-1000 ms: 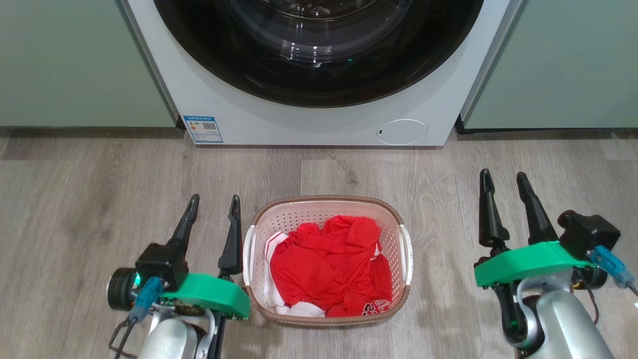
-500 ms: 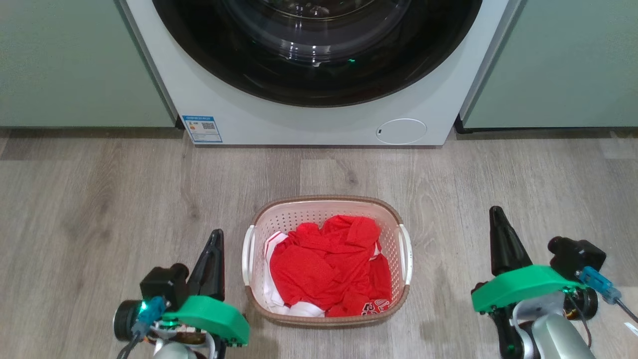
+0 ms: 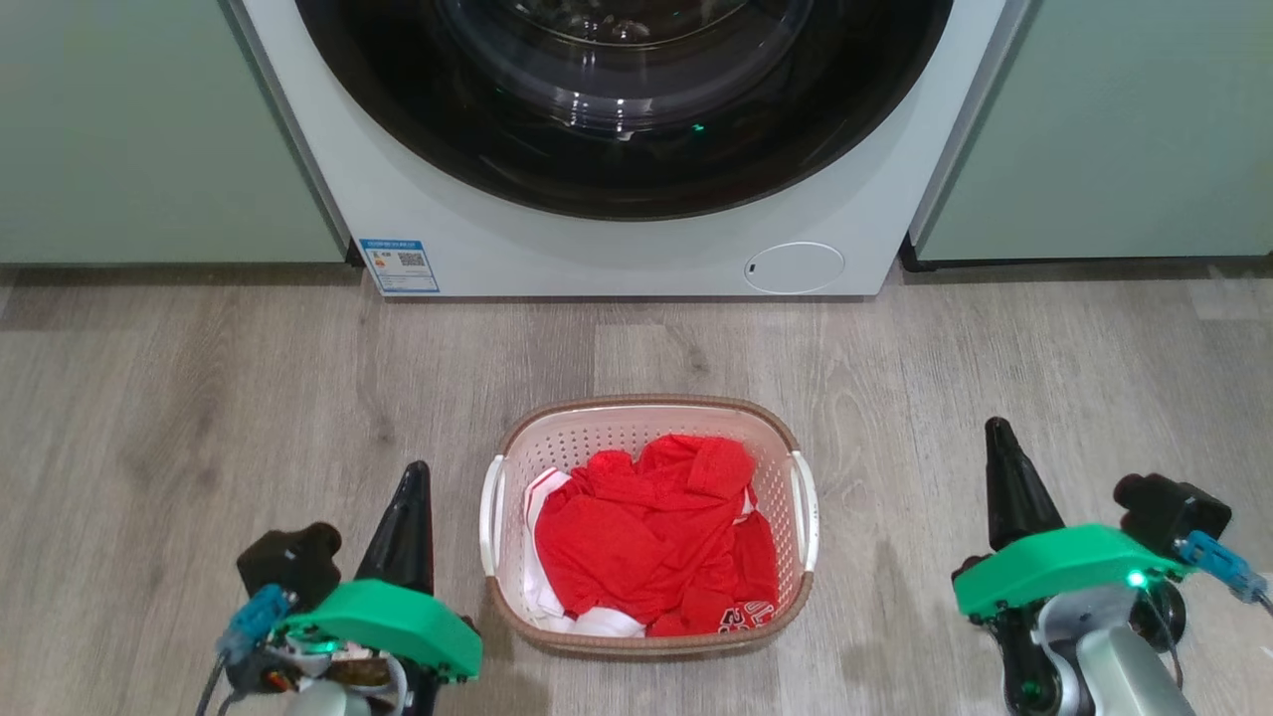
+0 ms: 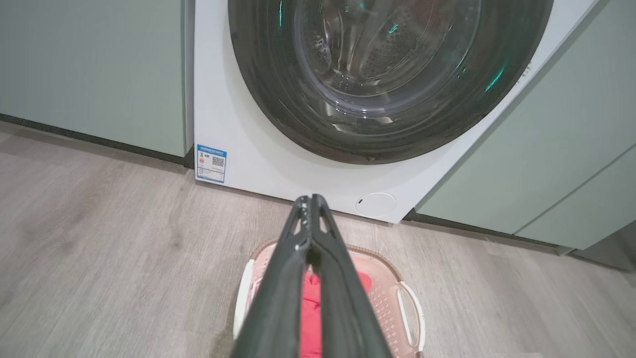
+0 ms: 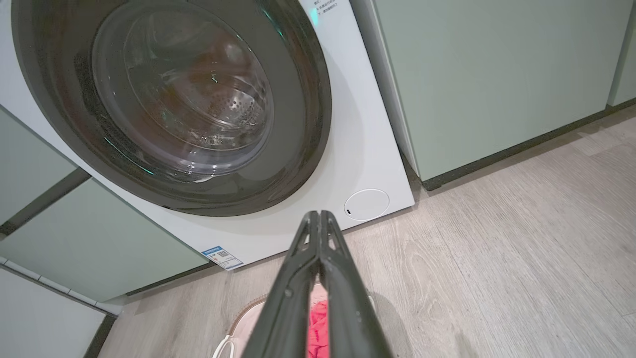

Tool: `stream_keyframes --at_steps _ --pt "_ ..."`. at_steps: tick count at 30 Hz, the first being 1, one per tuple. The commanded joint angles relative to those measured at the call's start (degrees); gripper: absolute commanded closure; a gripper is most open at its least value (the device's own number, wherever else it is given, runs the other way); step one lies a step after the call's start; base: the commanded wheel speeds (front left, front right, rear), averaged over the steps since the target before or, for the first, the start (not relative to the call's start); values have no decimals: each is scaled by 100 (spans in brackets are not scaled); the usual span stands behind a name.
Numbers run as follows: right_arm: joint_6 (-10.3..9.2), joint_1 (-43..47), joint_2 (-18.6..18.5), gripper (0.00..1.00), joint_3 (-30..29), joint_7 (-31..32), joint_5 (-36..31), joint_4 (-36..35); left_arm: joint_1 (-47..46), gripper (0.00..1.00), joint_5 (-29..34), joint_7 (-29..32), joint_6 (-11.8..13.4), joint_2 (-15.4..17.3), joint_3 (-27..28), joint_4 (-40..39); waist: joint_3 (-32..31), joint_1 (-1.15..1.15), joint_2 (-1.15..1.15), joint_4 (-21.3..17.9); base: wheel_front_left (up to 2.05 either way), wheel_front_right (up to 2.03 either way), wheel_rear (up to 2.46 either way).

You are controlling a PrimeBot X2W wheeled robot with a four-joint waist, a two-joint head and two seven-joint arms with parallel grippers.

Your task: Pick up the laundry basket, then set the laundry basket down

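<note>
1. The small cream plastic laundry basket with perforated walls and a brown woven-look rim (image 3: pixel 641 405) stood on the grey wood-look floor (image 3: pixel 199 398). It sat squarely before the white front-loading washing machine (image 3: pixel 597 254), apart from it.
2. A crumpled red garment with white trim (image 3: pixel 646 527) lay inside the basket, below the rim. Being soft and low, it seemed unlikely to shift much in a lift.
3. The left gripper (image 3: pixel 410 482) hung near the basket's white left handle (image 3: pixel 488 517) without touching it. In the left wrist view its two long dark fingers (image 4: pixel 283 278) met at the tips, clenched on nothing.
4. The right gripper (image 3: pixel 1000 443) stood well apart from the white right handle (image 3: pixel 808 512). Its fingers were also pressed together and empty.
5. The arms flanked the basket, one on each side, probably because the two side handles called for a two-sided lift. The pick-up and set-down looked already done.
6. Each gripper was staying shut and drawing away from its handle, and the right was further off.
7. An uneven hold could have tipped the basket and spilled the garment.
</note>
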Motion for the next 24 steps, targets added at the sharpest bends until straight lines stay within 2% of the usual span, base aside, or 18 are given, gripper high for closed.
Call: stream_keyframes --at_steps 1,24 --pt "7 -215 -73 100 -38 20 103 -158 -275 100 -113 11 -38 52 92 -158 -2 0 0 -2 0 0 0" --pt "14 -221 -115 100 -201 359 1401 -102 -356 100 -1633 331 -211 110 418 -76 -98 0 0 -73 0 0 0"
